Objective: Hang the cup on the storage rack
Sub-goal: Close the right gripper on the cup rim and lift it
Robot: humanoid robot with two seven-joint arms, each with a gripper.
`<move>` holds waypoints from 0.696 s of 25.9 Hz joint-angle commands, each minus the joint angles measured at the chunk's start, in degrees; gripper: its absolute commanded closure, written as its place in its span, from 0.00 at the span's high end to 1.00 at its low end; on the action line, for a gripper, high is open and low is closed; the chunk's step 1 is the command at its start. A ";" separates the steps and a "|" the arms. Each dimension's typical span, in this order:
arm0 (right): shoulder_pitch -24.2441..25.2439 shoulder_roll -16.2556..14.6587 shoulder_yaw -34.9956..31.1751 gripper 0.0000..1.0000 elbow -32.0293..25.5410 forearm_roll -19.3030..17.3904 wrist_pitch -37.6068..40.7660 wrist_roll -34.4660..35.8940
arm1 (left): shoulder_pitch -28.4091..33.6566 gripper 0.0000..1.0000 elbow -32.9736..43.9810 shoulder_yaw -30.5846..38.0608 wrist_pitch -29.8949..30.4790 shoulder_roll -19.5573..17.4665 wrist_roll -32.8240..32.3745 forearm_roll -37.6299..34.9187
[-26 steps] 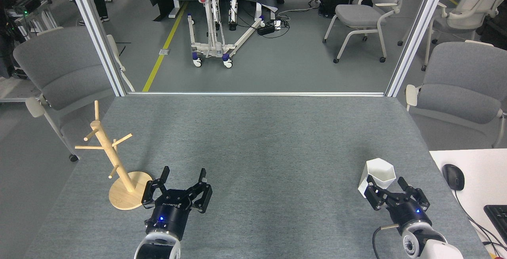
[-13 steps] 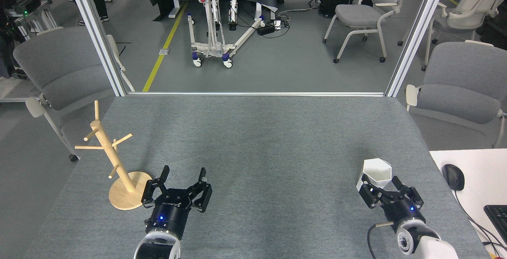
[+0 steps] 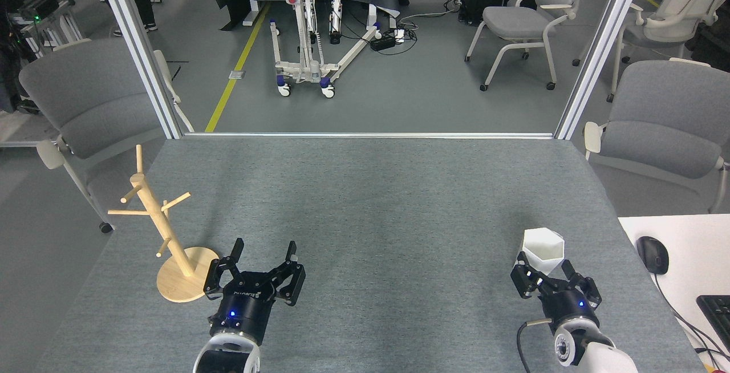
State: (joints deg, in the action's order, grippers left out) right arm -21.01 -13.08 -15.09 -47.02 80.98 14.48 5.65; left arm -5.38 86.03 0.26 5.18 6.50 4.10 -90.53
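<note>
Cup (image 3: pixel 543 247), white, faceted, hexagonal rim, upright between right hand's (image 3: pixel 546 269) spread fingers

Brightness: bright and even all over, like a room with big lamps on the ceiling.
Light source: from above; no lamp shows.
Shadows: soft and pale. The storage rack (image 3: pixel 162 230) casts a faint grey one on the tabletop (image 3: pixel 365 202), up and to the right of it. A soft dark patch lies on the middle of the tabletop.
Glare: small shine on the metal posts (image 3: pixel 599 48) and the white desk (image 3: pixel 678 236).
Sharpness: clear near and far; no blur.
Dark parts: both black end effectors show little detail, only small blue lights.
Edges: the posts lean outward, so the sides look stretched.
</note>
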 commanded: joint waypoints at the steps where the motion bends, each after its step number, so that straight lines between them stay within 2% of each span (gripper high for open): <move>1: 0.00 0.07 -0.11 0.99 0.00 -2.50 -0.33 -0.20 | 0.02 0.99 -0.07 0.09 0.00 0.00 0.03 0.00; 3: 0.00 0.07 -0.02 0.99 0.00 -3.46 -0.33 -0.37 | 0.02 0.99 -0.16 0.00 0.00 0.00 0.12 0.00; 11: 0.00 0.16 0.41 0.99 0.00 -3.55 -0.60 -0.37 | 0.02 0.99 -0.34 0.00 0.00 0.26 0.21 0.00; 15: 0.00 2.09 0.41 0.99 0.00 -3.55 -2.53 -0.37 | 0.02 0.99 -0.51 0.00 0.00 0.35 0.21 0.00; 18: -0.08 2.27 0.50 0.99 0.00 -3.55 -3.41 -0.28 | -0.07 0.99 -1.13 0.00 0.00 0.44 0.21 0.00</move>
State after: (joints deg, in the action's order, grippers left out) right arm -21.01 -11.26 -14.65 -47.02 77.44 11.99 5.26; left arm -5.37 85.32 0.26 5.17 6.89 4.32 -90.51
